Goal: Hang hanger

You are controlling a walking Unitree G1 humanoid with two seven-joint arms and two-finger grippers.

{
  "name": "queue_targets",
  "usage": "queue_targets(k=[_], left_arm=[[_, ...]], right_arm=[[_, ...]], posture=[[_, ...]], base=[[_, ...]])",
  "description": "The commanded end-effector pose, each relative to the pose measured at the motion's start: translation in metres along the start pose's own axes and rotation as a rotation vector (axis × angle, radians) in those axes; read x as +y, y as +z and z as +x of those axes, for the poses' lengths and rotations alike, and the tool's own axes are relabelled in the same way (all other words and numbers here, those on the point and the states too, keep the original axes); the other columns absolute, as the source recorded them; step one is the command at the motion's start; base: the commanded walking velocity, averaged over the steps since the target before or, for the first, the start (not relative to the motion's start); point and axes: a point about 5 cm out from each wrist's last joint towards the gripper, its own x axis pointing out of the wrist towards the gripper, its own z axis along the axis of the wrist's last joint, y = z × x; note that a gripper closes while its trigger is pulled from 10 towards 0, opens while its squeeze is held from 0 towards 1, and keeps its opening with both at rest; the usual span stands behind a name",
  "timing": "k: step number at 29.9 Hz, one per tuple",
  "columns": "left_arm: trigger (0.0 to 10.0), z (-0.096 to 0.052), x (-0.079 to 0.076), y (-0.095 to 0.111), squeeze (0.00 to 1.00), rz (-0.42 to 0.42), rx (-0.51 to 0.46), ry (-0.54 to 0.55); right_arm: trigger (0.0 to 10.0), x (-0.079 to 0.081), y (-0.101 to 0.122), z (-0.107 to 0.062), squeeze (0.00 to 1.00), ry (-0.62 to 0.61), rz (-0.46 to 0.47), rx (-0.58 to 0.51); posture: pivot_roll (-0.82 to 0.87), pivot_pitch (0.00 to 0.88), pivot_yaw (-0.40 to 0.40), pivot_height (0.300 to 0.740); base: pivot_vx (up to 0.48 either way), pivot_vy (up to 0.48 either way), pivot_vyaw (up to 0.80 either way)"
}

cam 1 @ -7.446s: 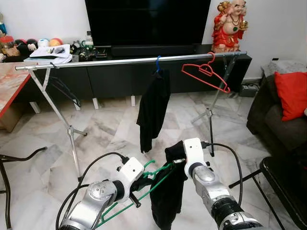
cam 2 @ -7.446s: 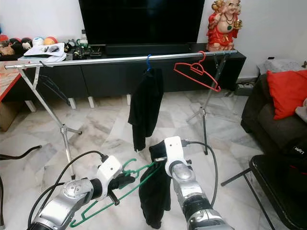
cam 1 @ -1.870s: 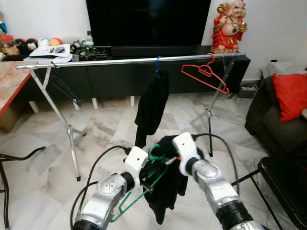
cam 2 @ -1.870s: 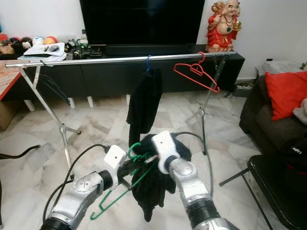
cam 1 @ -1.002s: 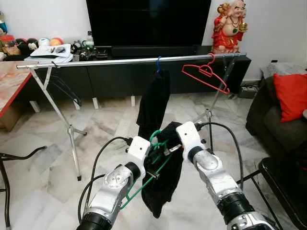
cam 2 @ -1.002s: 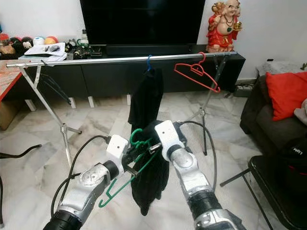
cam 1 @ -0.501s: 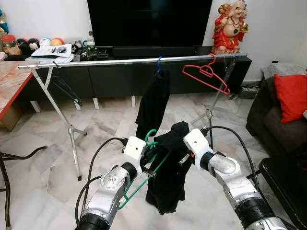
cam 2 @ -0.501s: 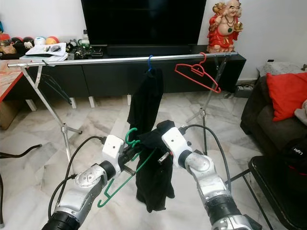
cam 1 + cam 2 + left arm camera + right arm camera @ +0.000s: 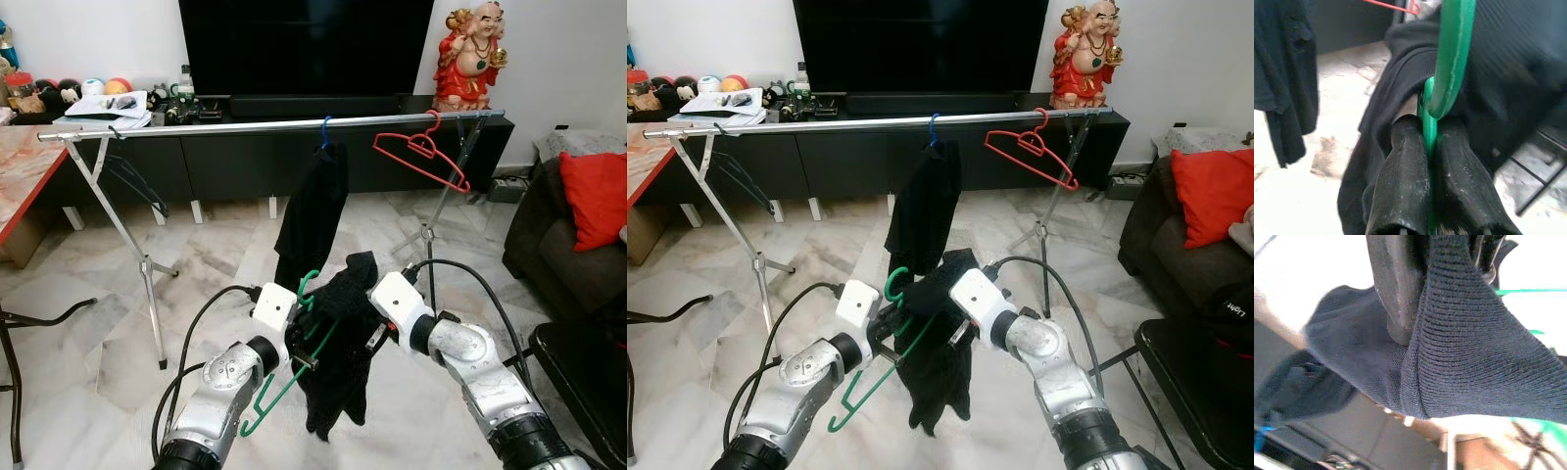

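Hanger, green and thin, is held low in front of the robot, well short of the rail. On the left, a tabletop edge is seen beside the rail's stand. The left pincer is pressed together on the hanger's neck just under the hook, as the left wrist view shows, with its fingers on either side of the green stem. A black garment is draped over the hanger and hangs down between the two arms. The right pincer is pinching a fold of this garment near its top; in the right wrist view the knit cloth is seen caught against a finger. Farther back, a dark garment on a blue hanger and an empty red hanger are hung on the rail.

The hanger is judged light and stiff but slick, so it could turn in the grip; the neck is the soundest place to hold it, leaving the hook free for the rail. The garment is soft and limp and could slide off an arm if the hanger is tilted.
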Motion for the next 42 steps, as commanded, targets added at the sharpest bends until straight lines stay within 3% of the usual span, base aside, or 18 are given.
queue_targets(k=[1, 10, 15, 19, 20, 23, 30, 35, 38, 42], left_arm=[[10.0, 0.001, -0.005, 0.004, 0.00, 0.007, -0.008, -0.032], [10.0, -0.002, -0.013, -0.001, 0.00, 0.010, 0.011, -0.082], [10.0, -0.002, -0.015, 0.001, 0.00, 0.005, -0.001, -0.106], [10.0, -0.002, -0.017, 0.002, 0.00, -0.001, -0.017, -0.114], [10.0, -0.002, -0.017, 0.004, 0.00, -0.009, -0.034, -0.100], [10.0, -0.001, -0.015, 0.006, 0.00, -0.009, -0.039, -0.084], [10.0, -0.002, -0.014, 0.005, 0.00, -0.006, -0.034, -0.082], [10.0, -0.002, -0.014, 0.005, 0.00, -0.007, -0.034, -0.081], [10.0, -0.002, -0.015, 0.005, 0.00, -0.008, -0.034, -0.084], [10.0, -0.001, -0.017, 0.005, 0.00, -0.008, -0.034, -0.097]], right_arm=[[10.0, -0.011, 0.009, 0.000, 0.00, -0.054, -0.010, -0.023], [10.0, -0.017, 0.018, 0.000, 0.00, -0.078, -0.036, -0.069], [10.0, -0.003, 0.013, -0.001, 0.00, 0.063, -0.076, -0.023], [10.0, 0.000, 0.007, 0.000, 0.00, 0.092, -0.094, 0.029], [10.0, -0.004, -0.001, 0.000, 0.00, 0.053, -0.087, 0.099], [10.0, -0.017, -0.007, 0.001, 0.00, -0.067, -0.056, 0.153], [10.0, -0.026, -0.009, 0.002, 0.00, -0.183, -0.005, 0.177], [10.0, -0.025, -0.010, 0.004, 0.00, -0.194, 0.038, 0.197], [10.0, -0.013, -0.006, 0.008, 0.00, -0.109, 0.021, 0.167], [10.0, 0.028, 0.010, 0.011, 0.00, 0.218, -0.038, 0.038]], posture=[[0.11, 0.000, -0.041, 0.740], [0.11, 0.000, -0.045, 0.740], [0.11, 0.000, -0.043, 0.740], [0.10, 0.000, -0.041, 0.740], [0.10, 0.000, -0.041, 0.740], [0.11, 0.000, -0.040, 0.740], [0.11, 0.000, -0.039, 0.740], [0.11, 0.000, -0.036, 0.740], [0.11, 0.000, -0.035, 0.740], [0.11, 0.000, -0.033, 0.740]], base=[[0.000, 0.000, 0.00], [0.000, 0.000, 0.00], [0.000, 0.000, 0.00], [0.000, 0.000, 0.00], [0.000, 0.000, 0.00], [0.000, 0.000, 0.00], [0.000, 0.000, 0.00], [0.000, 0.000, 0.00], [0.000, 0.000, 0.00], [0.000, 0.000, 0.00]])
